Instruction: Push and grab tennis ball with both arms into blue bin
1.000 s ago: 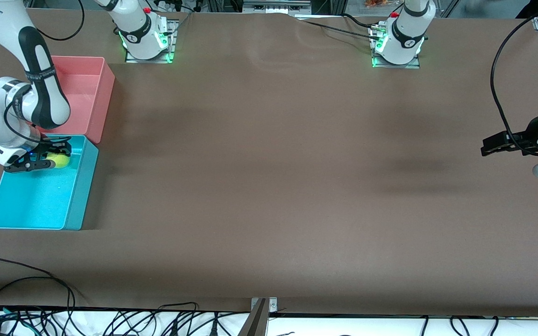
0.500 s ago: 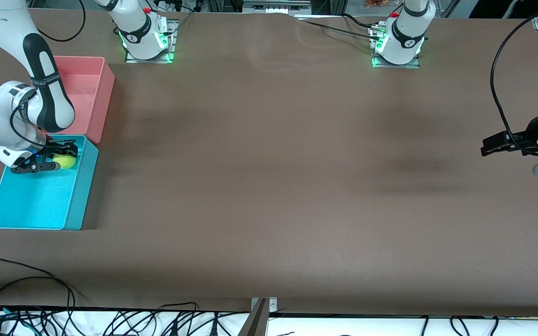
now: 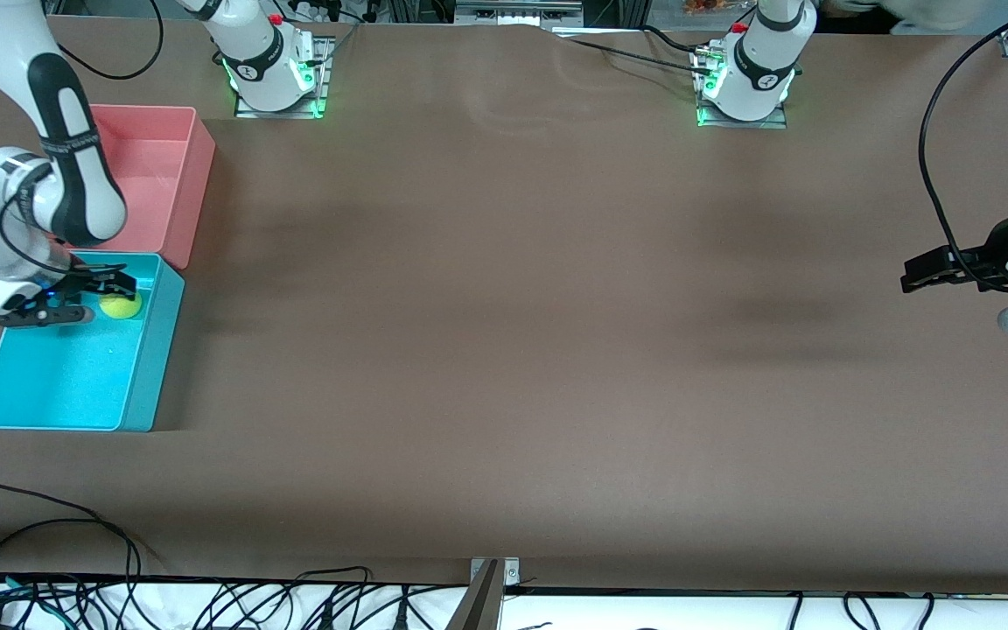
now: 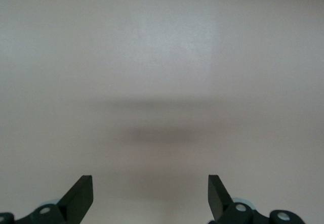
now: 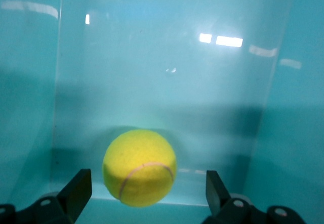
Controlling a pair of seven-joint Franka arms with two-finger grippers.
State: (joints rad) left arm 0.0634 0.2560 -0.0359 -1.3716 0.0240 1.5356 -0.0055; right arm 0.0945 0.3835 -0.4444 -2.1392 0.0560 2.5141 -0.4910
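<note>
Bin: the bright cyan-blue rectangular plastic tub (image 3: pixel 66 385) sits near the table's edge at the right arm's end.
Ball: the small fuzzy yellow-green tennis ball (image 3: pixel 122 305) lies inside it, seemingly on the floor, by its farther wall.
Right gripper (image 3: pixel 66 297): over the tub, fingers spread wide, ball free between them.
Pink bin (image 3: pixel 176 166): just past the tub.
Left gripper (image 3: pixel 928 271): waits over bare table, fingers apart, empty.

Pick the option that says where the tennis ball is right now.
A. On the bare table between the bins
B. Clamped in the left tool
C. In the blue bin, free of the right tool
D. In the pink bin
C: the tennis ball lies in the blue bin, and the right tool over that bin stands open, its fingers apart from the ball in the right wrist view.
</note>
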